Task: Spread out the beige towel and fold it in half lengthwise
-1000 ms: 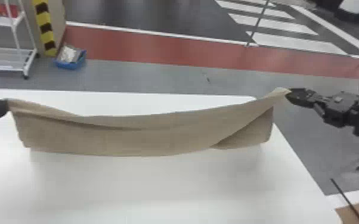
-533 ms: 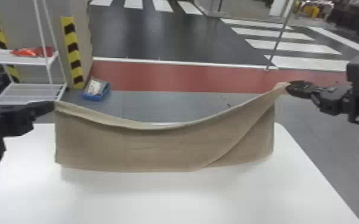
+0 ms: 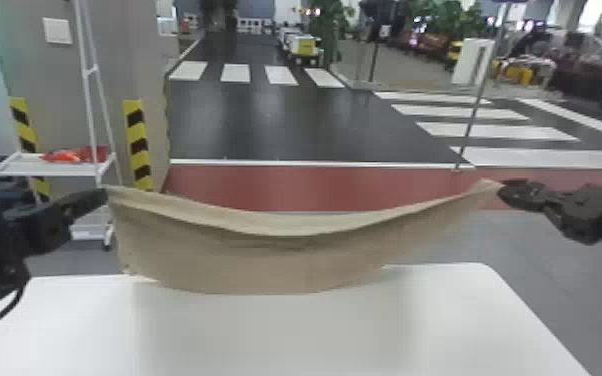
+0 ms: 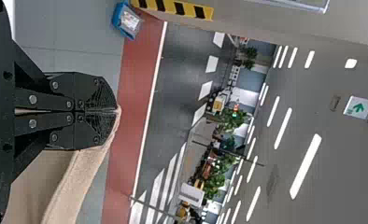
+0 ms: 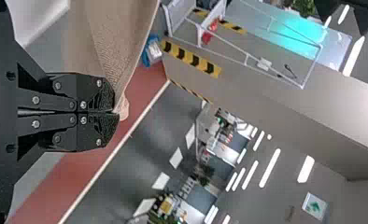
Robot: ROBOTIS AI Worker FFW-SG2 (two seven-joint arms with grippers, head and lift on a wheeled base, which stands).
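Observation:
In the head view the beige towel (image 3: 285, 260) hangs in the air between both arms, its top edge sagging in the middle. My left gripper (image 3: 106, 194) holds its left top corner, and my right gripper (image 3: 504, 190) has the right top corner. In the left wrist view, the left gripper (image 4: 116, 110) is shut on the towel (image 4: 74, 186), cloth running away from the fingertips. The right wrist view has the right gripper (image 5: 116, 113) shut on the corner of the towel (image 5: 112, 42). The lower edge hangs in front of the table's far part.
Below the towel lies the white table (image 3: 275, 340), with its far right corner rounded. A white wheeled rack (image 3: 55, 167) holding red items stands beyond it on the left, near a striped yellow-black post guard (image 3: 137, 145). A thin pole (image 3: 475, 110) rises at the back right.
The head view has tilted upward. Both arms have lifted the towel higher off the table, and the left arm has come further into view. The towel's diagonal fold at the right has become less distinct.

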